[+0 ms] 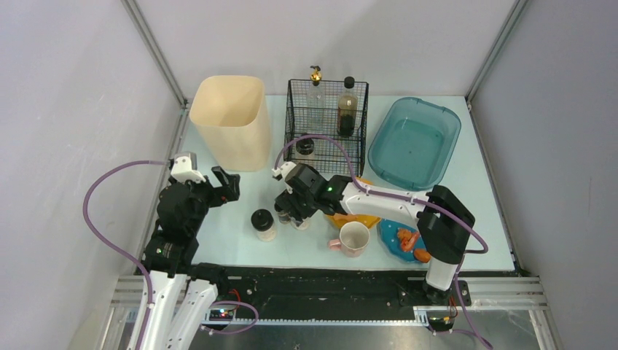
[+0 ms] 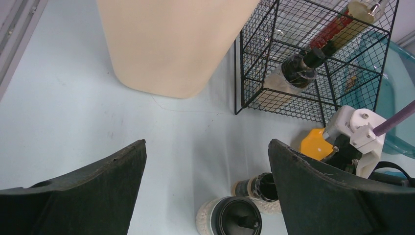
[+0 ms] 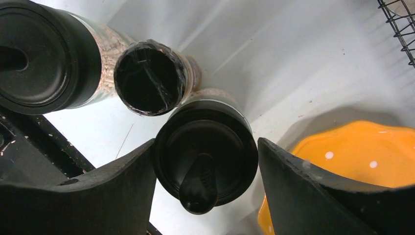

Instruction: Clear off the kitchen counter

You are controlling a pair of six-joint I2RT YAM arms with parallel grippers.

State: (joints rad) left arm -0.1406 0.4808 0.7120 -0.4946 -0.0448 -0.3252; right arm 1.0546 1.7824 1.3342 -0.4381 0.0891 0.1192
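The kitchen counter (image 1: pixel 306 251) is pale mint-blue with a black front rail. Three jars stand close together at its near middle. A black-lidded jar (image 3: pixel 208 161) with a flip tab sits on the counter between my right gripper's (image 3: pixel 205 142) fingers. The jaws stand open on either side of its lid, the left finger at the lid's edge, the right one a sliver off. Beside it are a small dark-topped bottle (image 3: pixel 149 78) and a larger black-lidded jar (image 3: pixel 39 58) (image 1: pixel 264 222). My left gripper (image 1: pixel 226 186) (image 2: pixel 206 147) hangs wide open over bare counter, nothing between its fingers.
A beige bin (image 1: pixel 229 120) stands back left. Next to it, a black wire basket (image 1: pixel 326 124) holds bottles, and a teal tub (image 1: pixel 414 142) is back right. An orange plate (image 3: pixel 352 156), a pink mug (image 1: pixel 353 237) and a blue plate with food (image 1: pixel 404 240) lie front right.
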